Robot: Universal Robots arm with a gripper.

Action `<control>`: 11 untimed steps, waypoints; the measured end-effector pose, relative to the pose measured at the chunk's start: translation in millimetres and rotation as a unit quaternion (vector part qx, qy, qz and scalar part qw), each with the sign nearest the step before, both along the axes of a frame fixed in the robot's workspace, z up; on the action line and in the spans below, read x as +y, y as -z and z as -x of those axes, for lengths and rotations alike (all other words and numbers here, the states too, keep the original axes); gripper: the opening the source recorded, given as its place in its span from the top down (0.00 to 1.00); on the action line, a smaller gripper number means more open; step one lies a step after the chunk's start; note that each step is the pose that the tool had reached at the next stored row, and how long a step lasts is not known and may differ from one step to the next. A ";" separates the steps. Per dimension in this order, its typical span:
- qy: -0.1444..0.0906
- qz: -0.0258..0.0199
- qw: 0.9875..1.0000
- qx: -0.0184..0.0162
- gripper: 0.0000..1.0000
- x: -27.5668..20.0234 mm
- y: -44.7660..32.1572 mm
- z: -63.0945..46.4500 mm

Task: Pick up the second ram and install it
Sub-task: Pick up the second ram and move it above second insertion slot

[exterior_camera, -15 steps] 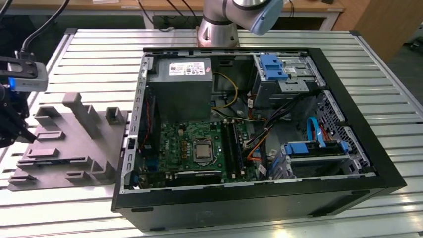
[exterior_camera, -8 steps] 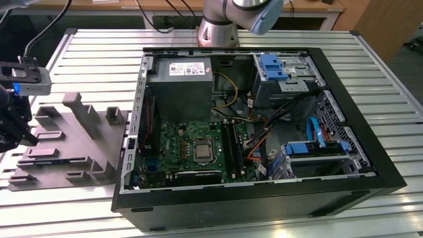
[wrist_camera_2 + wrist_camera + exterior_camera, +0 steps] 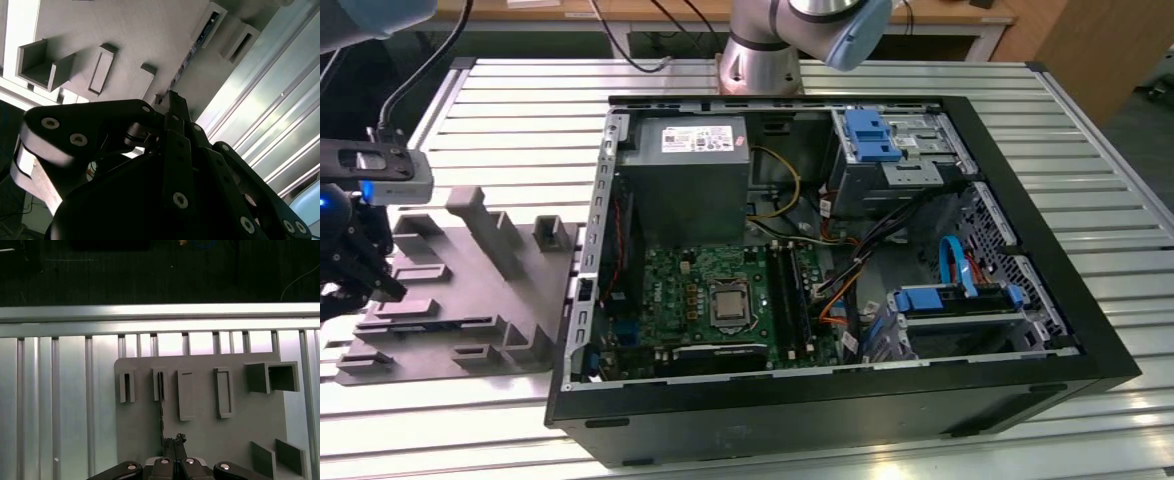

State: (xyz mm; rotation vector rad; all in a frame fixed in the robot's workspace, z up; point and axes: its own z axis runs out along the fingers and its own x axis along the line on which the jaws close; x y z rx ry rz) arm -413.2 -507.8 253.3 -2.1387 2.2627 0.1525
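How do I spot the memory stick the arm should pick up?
Find the grey moulded plate to the exterior view's left of the open computer case. On it, in the first wrist view, the second ram runs from a slotted holder toward the gripper. It is a thin dark line; its neighbours are pale grey blocks.

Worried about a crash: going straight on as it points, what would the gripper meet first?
Likely the end of the second ram on the grey fixture plate, just ahead of the gripper; depth is unclear, so possibly the plate itself.
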 end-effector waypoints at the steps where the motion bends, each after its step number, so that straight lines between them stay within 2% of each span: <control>1: 0.000 0.000 1.000 0.000 0.90 0.0 1.4 0.0; 5: -0.002 0.000 1.000 0.000 0.90 0.0 8.1 0.0; 11: -0.002 0.000 1.000 0.000 0.90 0.0 8.9 0.0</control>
